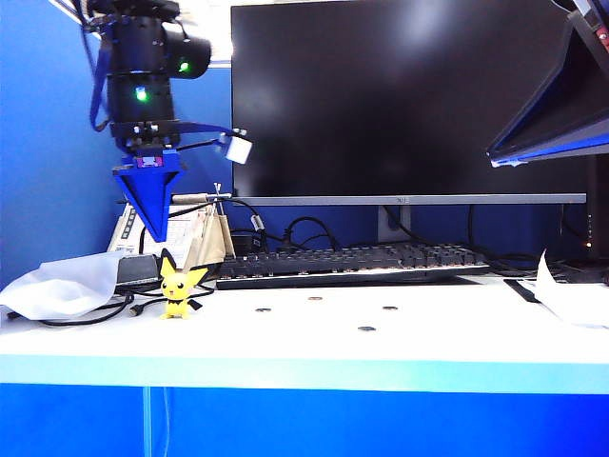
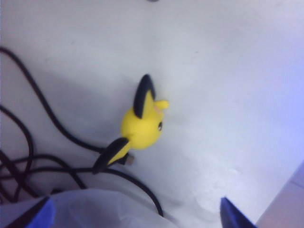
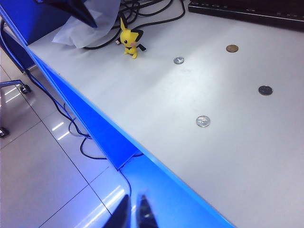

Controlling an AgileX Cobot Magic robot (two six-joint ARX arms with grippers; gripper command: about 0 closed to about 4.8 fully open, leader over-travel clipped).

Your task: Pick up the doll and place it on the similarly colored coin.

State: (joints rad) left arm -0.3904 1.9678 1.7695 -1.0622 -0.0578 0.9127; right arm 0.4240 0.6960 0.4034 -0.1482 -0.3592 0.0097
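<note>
Overhead, left gripper fingers spread, touching nothing.

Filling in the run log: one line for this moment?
left gripper: open, above doll | right gripper: shut, off table edge | doll: standing, unheld | brass coin: bare

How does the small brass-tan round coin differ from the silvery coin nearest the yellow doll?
The brass-tan coin is dull and brownish; the silvery coin is pale and catches the light. The brass-tan coin lies close to the black keyboard; the silvery coin lies closer to the yellow doll. Both lie flat, round, similar in size, untouched by either gripper.
</note>
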